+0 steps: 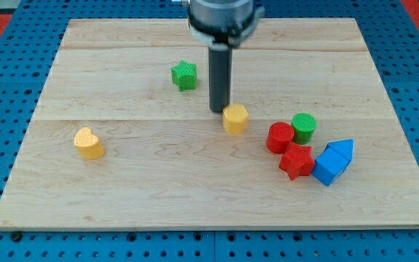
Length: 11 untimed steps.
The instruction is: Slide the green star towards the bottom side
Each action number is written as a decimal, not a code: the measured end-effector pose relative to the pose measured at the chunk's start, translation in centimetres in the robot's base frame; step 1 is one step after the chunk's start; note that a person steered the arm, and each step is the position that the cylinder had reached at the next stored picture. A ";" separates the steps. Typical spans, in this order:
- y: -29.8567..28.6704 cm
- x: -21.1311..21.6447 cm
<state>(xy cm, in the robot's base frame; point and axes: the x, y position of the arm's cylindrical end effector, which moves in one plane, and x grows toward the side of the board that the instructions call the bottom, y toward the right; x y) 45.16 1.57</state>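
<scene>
The green star (184, 75) lies on the wooden board (122, 189), left of centre in the upper half. My tip (219, 110) is down on the board to the star's lower right, about a block's width away from it. The tip stands just at the upper left of a yellow hexagonal block (235, 118), close to touching it.
A yellow heart block (88, 143) lies at the left. At the right sit a red cylinder (280, 137), a green cylinder (304, 127), a red star (297, 161) and two blue blocks (333, 161) in a cluster.
</scene>
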 end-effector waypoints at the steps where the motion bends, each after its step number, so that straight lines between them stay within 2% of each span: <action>1: 1.2 0.9; 2: 1.9 2.4; 3: 5.2 2.0; 4: -0.4 -1.8; 5: 5.3 -9.9; 6: 3.9 -15.9; 7: -5.5 -15.8; 8: -6.4 -10.9; 9: -2.4 -6.9; 11: -1.6 -7.7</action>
